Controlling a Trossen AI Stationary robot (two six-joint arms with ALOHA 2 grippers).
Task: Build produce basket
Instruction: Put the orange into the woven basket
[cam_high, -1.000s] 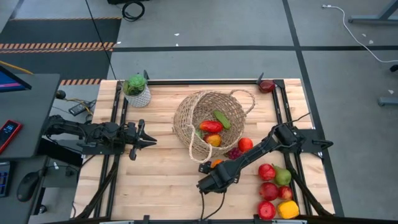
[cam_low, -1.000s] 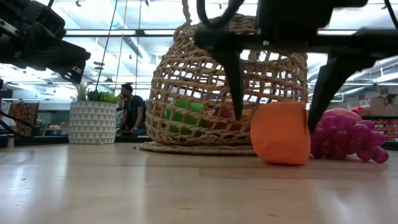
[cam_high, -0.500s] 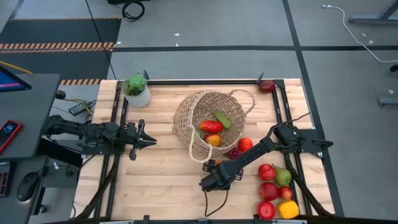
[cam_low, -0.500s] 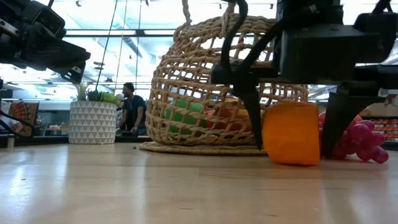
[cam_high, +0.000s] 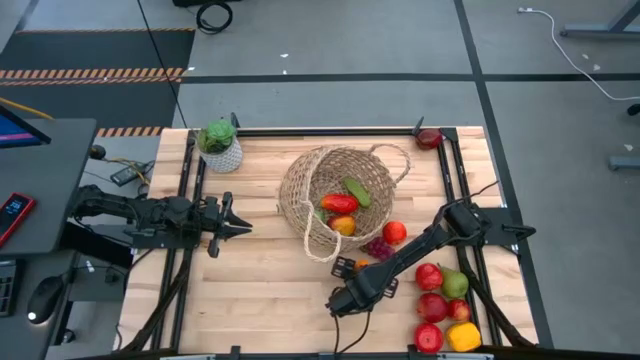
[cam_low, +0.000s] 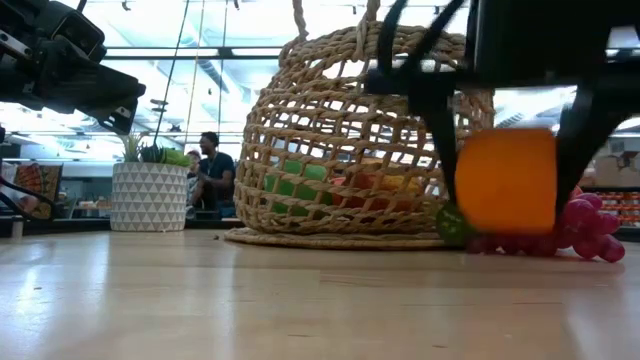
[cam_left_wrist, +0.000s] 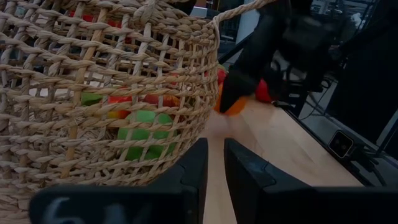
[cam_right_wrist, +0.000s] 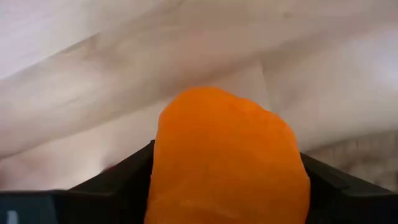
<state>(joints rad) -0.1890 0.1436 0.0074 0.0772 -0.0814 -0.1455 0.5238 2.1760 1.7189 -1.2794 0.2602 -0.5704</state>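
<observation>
Just beside the basket (cam_high: 336, 196), on its near side in the high view, the right pincer (cam_high: 352, 266) is seen with an orange fruit (cam_high: 360, 265) glimpsed at its tip, and the rest of the produce (cam_high: 443, 303) is grouped well to the right of the basket; the left pincer (cam_high: 237, 228) is parked to the left of the basket, its fingers slightly apart. In the low view, the orange fruit (cam_low: 505, 180) is clamped between the right pincer's dark fingers (cam_low: 443, 140) and appears clear of the surface (cam_low: 300, 300), just beside the basket wall (cam_low: 340, 140) and in front of the purple grapes (cam_low: 590, 225). In the left wrist view, the basket (cam_left_wrist: 106, 93) fills the foreground, with the orange fruit (cam_left_wrist: 235, 107) held beyond it. In the right wrist view, the orange fruit (cam_right_wrist: 227, 158) is wedged between the fingers. The basket opening is judged to lie up and away from the held fruit, so the right arm is the nearer one for the drop.
</observation>
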